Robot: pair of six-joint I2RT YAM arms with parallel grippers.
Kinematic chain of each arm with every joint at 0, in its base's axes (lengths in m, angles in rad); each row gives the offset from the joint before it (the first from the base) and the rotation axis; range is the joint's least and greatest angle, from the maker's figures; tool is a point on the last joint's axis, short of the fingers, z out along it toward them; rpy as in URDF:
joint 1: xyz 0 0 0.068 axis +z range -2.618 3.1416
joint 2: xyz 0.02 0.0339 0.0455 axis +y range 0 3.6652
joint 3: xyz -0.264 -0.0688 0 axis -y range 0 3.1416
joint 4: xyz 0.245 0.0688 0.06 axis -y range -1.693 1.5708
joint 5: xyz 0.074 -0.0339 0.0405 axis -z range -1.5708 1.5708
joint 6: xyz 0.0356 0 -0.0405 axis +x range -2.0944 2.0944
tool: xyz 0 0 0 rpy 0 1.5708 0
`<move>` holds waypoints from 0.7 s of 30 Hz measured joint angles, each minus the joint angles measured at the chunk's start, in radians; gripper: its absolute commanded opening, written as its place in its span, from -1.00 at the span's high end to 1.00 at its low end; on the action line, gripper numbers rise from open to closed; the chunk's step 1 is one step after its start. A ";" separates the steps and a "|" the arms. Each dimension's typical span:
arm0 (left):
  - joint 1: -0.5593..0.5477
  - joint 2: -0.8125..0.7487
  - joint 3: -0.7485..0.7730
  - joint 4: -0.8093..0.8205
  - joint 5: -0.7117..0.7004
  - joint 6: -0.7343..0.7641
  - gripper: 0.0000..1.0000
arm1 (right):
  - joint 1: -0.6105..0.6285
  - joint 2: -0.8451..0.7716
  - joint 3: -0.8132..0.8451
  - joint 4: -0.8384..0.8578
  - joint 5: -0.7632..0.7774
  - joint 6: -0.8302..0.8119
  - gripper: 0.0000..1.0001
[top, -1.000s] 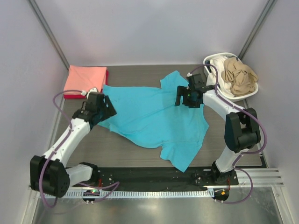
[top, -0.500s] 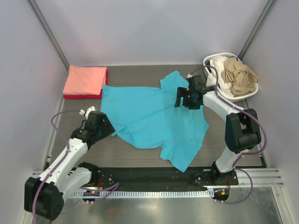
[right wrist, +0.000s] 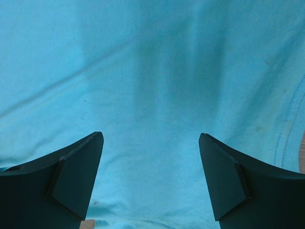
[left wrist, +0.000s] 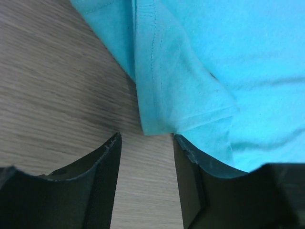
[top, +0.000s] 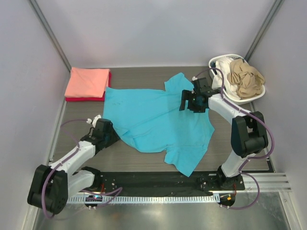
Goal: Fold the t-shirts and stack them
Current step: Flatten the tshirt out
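A bright turquoise t-shirt [top: 158, 117] lies spread out on the wooden table, a little rumpled. My left gripper [top: 106, 132] sits low at the shirt's left edge. In the left wrist view its jaws [left wrist: 147, 138] stand apart over bare wood, with a folded turquoise hem corner [left wrist: 186, 109] just ahead of the fingertips. My right gripper [top: 189, 103] hovers over the shirt's upper right part, and its wide-open fingers [right wrist: 151, 136] frame nothing but turquoise cloth. A folded salmon-pink t-shirt [top: 88, 82] rests on a folded red one [top: 76, 99] at the back left.
A white laundry basket [top: 238, 99] at the back right holds a crumpled tan t-shirt [top: 245, 79] and a white one [top: 223, 67]. Grey walls close in the table on three sides. A black rail [top: 153, 181] runs along the near edge.
My left arm has pulled back from beside the pink stack toward the near side and now sits at the turquoise shirt's lower left edge. The right arm has not moved.
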 measured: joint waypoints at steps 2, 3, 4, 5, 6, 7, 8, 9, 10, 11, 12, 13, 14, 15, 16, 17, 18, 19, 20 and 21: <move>0.000 0.025 -0.002 0.034 -0.001 -0.001 0.07 | 0.000 0.000 0.000 0.000 0.000 0.000 -0.75; 0.000 0.033 -0.002 0.051 -0.001 0.000 0.09 | 0.000 0.000 0.000 0.000 0.000 0.000 -0.75; 0.000 0.042 -0.002 0.069 -0.001 -0.001 0.12 | 0.000 0.000 0.000 0.000 0.000 0.000 -0.75; 0.000 0.047 -0.002 0.079 -0.002 -0.001 0.17 | 0.000 0.000 0.000 0.000 0.000 0.000 -0.75; 0.000 0.051 -0.002 0.086 -0.003 -0.001 0.27 | 0.000 0.000 0.000 0.000 0.000 0.000 -0.75; 0.000 0.053 -0.002 0.089 -0.004 -0.003 0.33 | 0.000 0.000 0.000 0.000 0.000 0.000 -0.75; 0.000 0.055 -0.002 0.090 -0.006 -0.002 0.36 | 0.000 0.000 0.000 0.000 0.000 0.000 -0.75; 0.000 0.055 -0.003 0.092 -0.007 -0.002 0.47 | 0.000 0.000 0.000 0.000 0.000 0.000 -0.75; 0.000 0.055 -0.003 0.092 -0.008 -0.003 0.49 | 0.000 0.000 0.000 0.000 0.000 0.000 -0.75; 0.000 0.055 -0.003 0.093 -0.010 -0.003 0.51 | 0.000 0.000 0.000 0.000 0.000 0.000 -0.75; 0.000 0.055 -0.003 0.094 -0.010 -0.003 0.59 | 0.000 0.000 0.000 0.000 0.000 0.000 -0.75; 0.000 0.055 -0.003 0.097 -0.011 -0.004 0.60 | 0.000 0.000 0.000 0.000 0.000 0.000 -0.75; 0.000 0.055 -0.003 0.098 -0.012 -0.004 0.64 | 0.000 0.000 0.000 0.000 0.000 0.000 -0.75; 0.000 0.056 -0.003 0.102 -0.012 -0.003 0.80 | 0.000 0.000 0.000 0.000 0.000 0.000 -0.75; 0.000 0.059 -0.003 0.105 -0.012 -0.006 0.90 | 0.000 0.000 0.000 0.000 0.000 0.000 -0.75; 0.000 0.062 -0.003 0.107 -0.014 -0.005 0.99 | 0.000 0.000 0.000 0.000 0.000 0.000 -0.75; 0.000 0.065 -0.003 0.109 -0.015 -0.005 0.99 | 0.000 0.000 0.000 0.000 0.001 0.000 -0.75; 0.000 0.068 -0.003 0.110 -0.015 -0.004 0.99 | 0.000 0.000 -0.002 0.000 0.001 0.000 -0.75; 0.000 0.070 -0.003 0.111 -0.015 -0.003 1.00 | 0.000 0.000 -0.003 0.000 0.001 0.000 -0.75; 0.000 0.072 -0.003 0.113 -0.015 -0.003 1.00 | 0.000 0.000 -0.006 0.000 0.001 0.000 -0.75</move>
